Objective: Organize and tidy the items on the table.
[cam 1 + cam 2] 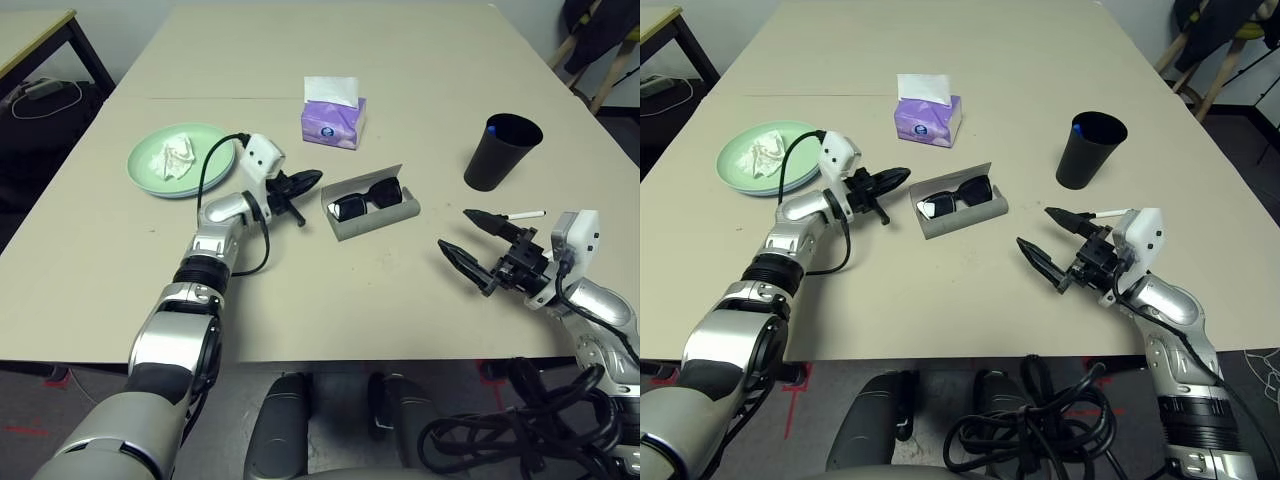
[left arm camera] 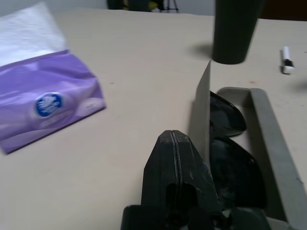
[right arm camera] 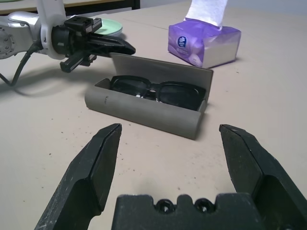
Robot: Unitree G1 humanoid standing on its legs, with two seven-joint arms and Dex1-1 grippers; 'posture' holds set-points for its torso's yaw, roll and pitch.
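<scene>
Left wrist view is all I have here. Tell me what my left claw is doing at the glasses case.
Observer: The left claw is shut, its tips at the raised lid edge of the glasses case, with nothing between them.
Operator: Report the right claw.
Observer: The right claw is open, hovering on the case's other side, apart from it.
Operator: Say what lies behind my arm.
Observer: Stacked plates with a crumpled tissue on top.
Operator: Check the cup.
Observer: The black cup stands upright, something blue inside.
</scene>
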